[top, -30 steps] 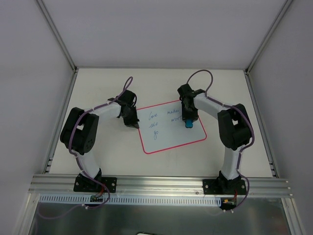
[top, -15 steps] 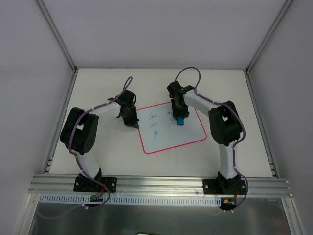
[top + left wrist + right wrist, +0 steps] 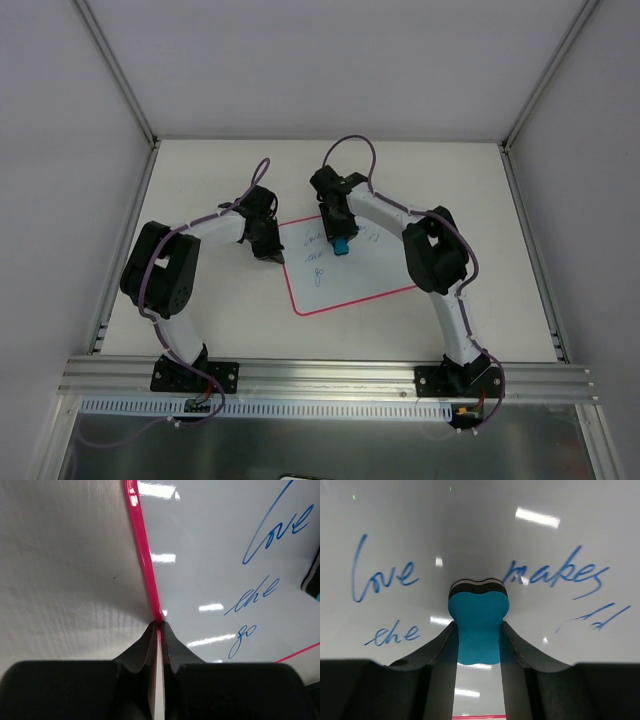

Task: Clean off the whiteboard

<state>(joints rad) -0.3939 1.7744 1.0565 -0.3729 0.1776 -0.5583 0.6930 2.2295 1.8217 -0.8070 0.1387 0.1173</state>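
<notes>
The whiteboard [image 3: 370,270] lies flat on the table, white with a red-pink rim and blue handwriting. My left gripper [image 3: 270,250] is shut on the board's left rim [image 3: 145,555], pinching the edge. My right gripper [image 3: 340,243] is shut on a small blue eraser block [image 3: 478,625] and presses it onto the board between the words "Love" [image 3: 380,577] and "makes" [image 3: 555,575]. In the left wrist view "Love", "the" and "go" [image 3: 242,632] are whole. The word under "makes" [image 3: 587,620] is partly smeared away.
White enclosure walls stand at the left, right and back of the table [image 3: 220,320]. An aluminium rail [image 3: 320,375] carrying both arm bases runs along the near edge. Purple cables loop over both arms.
My right gripper has slid the eraser leftward across the board, from its right part to near "Love". Writing on the right has thinned. The left gripper has not moved.
</notes>
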